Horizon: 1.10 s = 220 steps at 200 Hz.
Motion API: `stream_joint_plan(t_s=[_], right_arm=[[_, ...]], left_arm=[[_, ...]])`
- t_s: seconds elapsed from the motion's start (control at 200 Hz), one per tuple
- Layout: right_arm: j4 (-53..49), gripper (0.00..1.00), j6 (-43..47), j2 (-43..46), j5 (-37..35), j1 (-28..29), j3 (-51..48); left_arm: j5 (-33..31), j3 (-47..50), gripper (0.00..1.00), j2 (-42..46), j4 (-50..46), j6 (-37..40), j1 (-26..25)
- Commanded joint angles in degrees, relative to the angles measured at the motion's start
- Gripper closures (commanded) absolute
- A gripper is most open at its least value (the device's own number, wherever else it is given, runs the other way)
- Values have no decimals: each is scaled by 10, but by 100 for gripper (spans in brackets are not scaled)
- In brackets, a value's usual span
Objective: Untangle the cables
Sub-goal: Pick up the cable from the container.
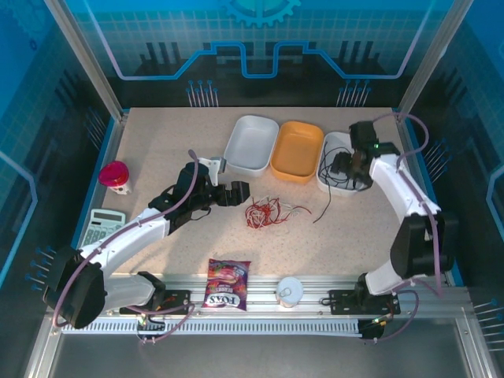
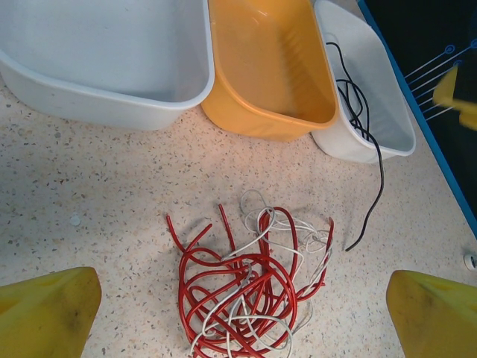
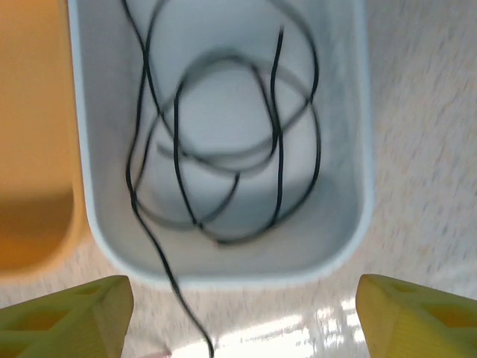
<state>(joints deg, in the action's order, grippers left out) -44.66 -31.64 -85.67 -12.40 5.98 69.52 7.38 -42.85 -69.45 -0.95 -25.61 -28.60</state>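
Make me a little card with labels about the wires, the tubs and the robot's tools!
Red and whitish thin cables: tangled in one pile on the speckled table
Thin black cable: coiled in the right white plastic tub, one end trailing out onto the table
Orange plastic tub: empty
Left white plastic tub: empty
Left tool: open, near the pile
Right tool: open, above the black cable

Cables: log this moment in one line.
black cable coiled in rightmost white bin, tail over rim | red-white tangle on table | left gripper open beside tangle | right gripper open over bin
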Motion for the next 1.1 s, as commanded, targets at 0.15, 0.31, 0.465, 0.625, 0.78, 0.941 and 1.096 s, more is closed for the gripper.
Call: stream_joint_plan(t_s=[0.15, 0.31, 0.465, 0.625, 0.78, 0.941, 1.096], right_arm=[[122, 33, -110, 111, -8, 95, -210], [183, 40, -149, 115, -36, 128, -282], [243, 41, -159, 83, -25, 132, -314], [305, 48, -162, 36, -14, 139, -321], [302, 76, -171, 14, -25, 144, -306], [227, 100, -163, 54, -72, 149, -272], [149, 100, -140, 100, -112, 146, -219]], left_arm=[[9, -11, 1, -6, 0, 5, 4], [13, -11, 1, -10, 8, 1, 4], [16, -7, 1, -16, 11, -3, 4], [18, -5, 1, -19, 15, -6, 5], [16, -1, 1, -18, 16, -6, 4], [13, 0, 1, -16, 13, -4, 5], [11, 1, 1, -17, 19, -5, 5]])
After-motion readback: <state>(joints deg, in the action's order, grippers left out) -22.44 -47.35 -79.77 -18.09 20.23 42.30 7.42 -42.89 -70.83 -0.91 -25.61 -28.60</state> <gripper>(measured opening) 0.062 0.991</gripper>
